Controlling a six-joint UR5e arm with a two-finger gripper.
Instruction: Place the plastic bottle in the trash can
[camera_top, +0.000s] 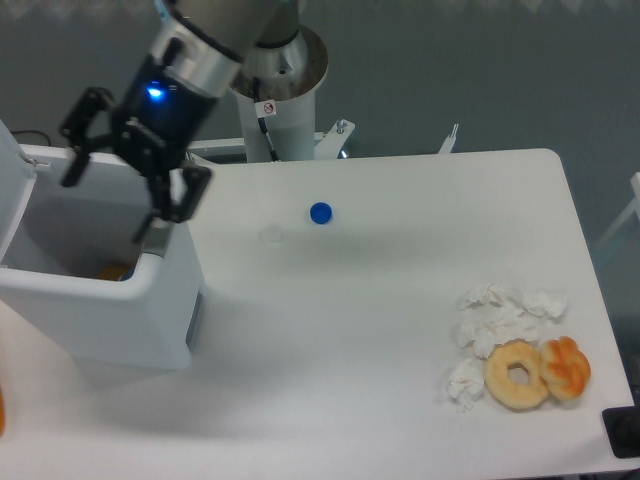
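A white table (400, 330) stands on a dark grey floor (450, 70).

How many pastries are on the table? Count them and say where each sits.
2. A ring doughnut lies near the table's front right corner; a glazed twisted pastry touches its right side. Crumpled tissues beside them could hide more.

I can't see the bottle. The bin's (120, 320) lid is cut off at the left edge, and an orange thing (115, 271) inside is mostly hidden.
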